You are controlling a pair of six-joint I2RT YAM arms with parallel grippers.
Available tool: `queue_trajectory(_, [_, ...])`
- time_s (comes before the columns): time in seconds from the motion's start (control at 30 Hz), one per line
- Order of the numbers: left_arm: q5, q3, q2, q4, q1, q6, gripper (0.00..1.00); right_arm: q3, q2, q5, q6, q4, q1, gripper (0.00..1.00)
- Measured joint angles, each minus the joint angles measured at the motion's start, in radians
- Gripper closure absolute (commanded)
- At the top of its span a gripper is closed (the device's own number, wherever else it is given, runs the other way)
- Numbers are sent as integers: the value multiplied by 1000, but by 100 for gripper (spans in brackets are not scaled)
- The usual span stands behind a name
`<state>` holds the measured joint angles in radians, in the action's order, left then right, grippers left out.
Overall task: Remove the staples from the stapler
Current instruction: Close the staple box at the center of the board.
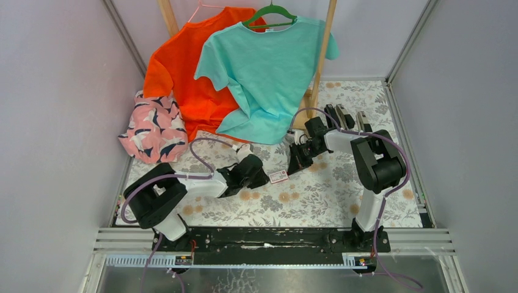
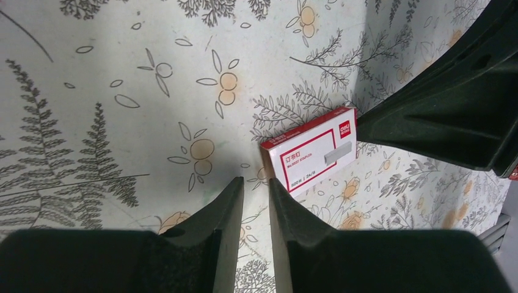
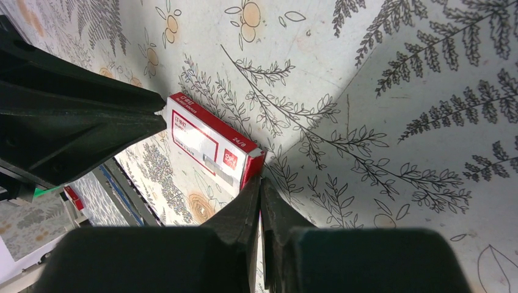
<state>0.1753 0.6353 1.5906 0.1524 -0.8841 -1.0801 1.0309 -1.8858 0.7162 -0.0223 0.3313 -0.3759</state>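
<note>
Hardly begun, by the look of it. Can find the staples only as a labelled box, none loose or in a strip, and cannot pick out a stapler for certain either. Leaves, at a guess, the whole job: reaching the stapler, opening it, drawing the strip out.

On the left, left gripper (image 2: 256, 186): parted by a slim gap only, gripping nothing visible, tips low over the cloth (image 2: 122, 67) and just beside one end of the box (image 2: 311, 149). In the middle, that red-and-white box, lying flat between the two tools. On the right, right gripper (image 3: 261, 186): pinched together with no gap showing, tips against the box's corner; cannot tell whether anything thin sits between them. Further right and back in the top view, dark lumps (image 1: 345, 116), too small to name.
</note>
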Motion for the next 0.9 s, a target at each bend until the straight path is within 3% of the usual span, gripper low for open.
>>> queue_trajectory(0.57, [-28,-48,-40,1,4,13,81,0,10,-27,-4,0,2,91])
queue_trajectory(0.9, [-52,56,53,-29,4,9,85,0,38,-111,-27,0,-29,91])
